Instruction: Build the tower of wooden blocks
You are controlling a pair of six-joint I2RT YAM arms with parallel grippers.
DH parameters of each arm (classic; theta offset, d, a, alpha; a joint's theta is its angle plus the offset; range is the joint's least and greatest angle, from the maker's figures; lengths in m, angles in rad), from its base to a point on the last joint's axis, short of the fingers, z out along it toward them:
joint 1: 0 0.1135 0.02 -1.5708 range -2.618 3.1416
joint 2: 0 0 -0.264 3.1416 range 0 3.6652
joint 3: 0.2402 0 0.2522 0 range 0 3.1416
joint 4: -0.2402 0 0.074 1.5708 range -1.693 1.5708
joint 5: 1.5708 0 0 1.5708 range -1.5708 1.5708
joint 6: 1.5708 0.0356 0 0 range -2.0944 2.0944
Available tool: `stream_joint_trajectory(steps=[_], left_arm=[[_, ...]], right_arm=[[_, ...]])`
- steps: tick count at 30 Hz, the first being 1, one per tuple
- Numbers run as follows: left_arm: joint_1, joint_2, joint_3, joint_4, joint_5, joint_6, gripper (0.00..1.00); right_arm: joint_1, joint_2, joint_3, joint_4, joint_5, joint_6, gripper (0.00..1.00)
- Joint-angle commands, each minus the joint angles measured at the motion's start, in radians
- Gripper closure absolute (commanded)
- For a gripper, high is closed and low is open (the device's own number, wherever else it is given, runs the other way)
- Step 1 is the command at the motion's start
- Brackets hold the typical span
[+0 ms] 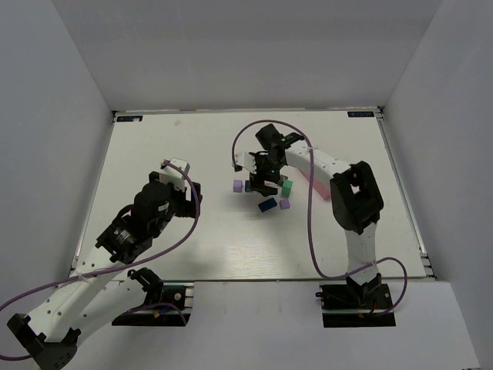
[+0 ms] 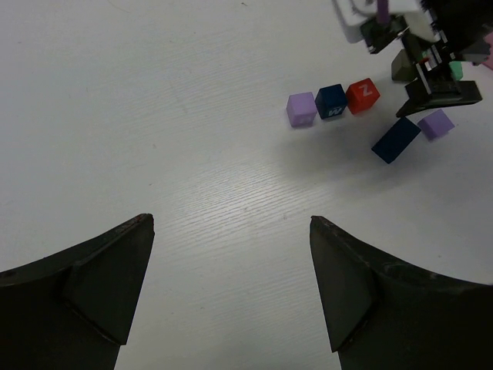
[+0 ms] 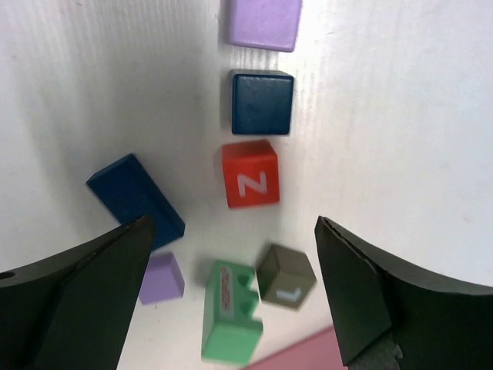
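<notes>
A lilac cube (image 3: pixel 262 21), a dark blue cube (image 3: pixel 262 102) and a red cube marked Z (image 3: pixel 249 173) lie in a straight row flat on the table. Close by lie a blue brick (image 3: pixel 135 199), a small lilac cube (image 3: pixel 162 277), a green notched block (image 3: pixel 229 312) and an olive cube marked L (image 3: pixel 286 276). My right gripper (image 3: pixel 233 223) hangs open over this cluster, its jaws wide around the olive cube and green block with nothing held. My left gripper (image 2: pixel 231 222) is open over bare table, well to the left of the blocks.
A pink tray (image 1: pixel 316 185) lies just right of the blocks, partly under the right arm. White walls enclose the table on three sides. The right arm's purple cable (image 1: pixel 312 231) loops over the table's right half.
</notes>
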Motion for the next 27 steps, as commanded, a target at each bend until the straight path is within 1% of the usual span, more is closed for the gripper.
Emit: stream_joint_trajectory(steps=[1,4,8,11,13,15,16,18,19,20,23,27], left_arm=[[0.006,-0.011,-0.006,0.007,-0.002,0.006,0.08],[0.006,-0.011,-0.006,0.007,-0.002,0.006,0.08],[0.006,-0.011,-0.006,0.007,-0.002,0.006,0.08],[0.006,-0.011,-0.006,0.007,-0.002,0.006,0.08],[0.006,-0.011,-0.006,0.007,-0.002,0.006,0.08],[0.006,-0.011,-0.006,0.007,-0.002,0.006,0.08],[0.006,-0.011,-0.006,0.007,-0.002,0.006,0.08],[0.006,-0.011,-0.006,0.007,-0.002,0.006,0.08],[0.006,-0.011,-0.006,0.007,-0.002,0.006,0.08],[0.006,-0.011,-0.006,0.007,-0.002,0.006,0.08],[0.006,-0.011,-0.006,0.007,-0.002,0.006,0.08],[0.006,-0.011,-0.006,0.007,-0.002,0.006,0.08]], right_arm=[[-0.004,-0.144,-0.036,0.054,-0.004,0.017,0.09],[-0.013,-0.203,-0.076,0.131,0.014,0.052,0.09],[-0.024,-0.214,-0.121,0.198,-0.008,0.046,0.09],[-0.033,-0.175,-0.099,0.159,-0.057,0.029,0.09],[-0.034,-0.146,-0.096,0.138,-0.076,-0.012,0.09],[-0.034,-0.134,-0.104,0.132,-0.096,-0.054,0.15],[-0.034,-0.131,-0.113,0.126,-0.099,-0.081,0.21],[-0.036,-0.106,-0.115,0.126,-0.113,-0.105,0.28],[-0.038,-0.102,-0.112,0.119,-0.119,-0.13,0.34],[-0.038,-0.099,-0.11,0.117,-0.116,-0.138,0.38],[-0.036,-0.071,-0.105,0.123,-0.107,-0.16,0.44],[-0.038,-0.051,-0.105,0.131,-0.113,-0.181,0.44]])
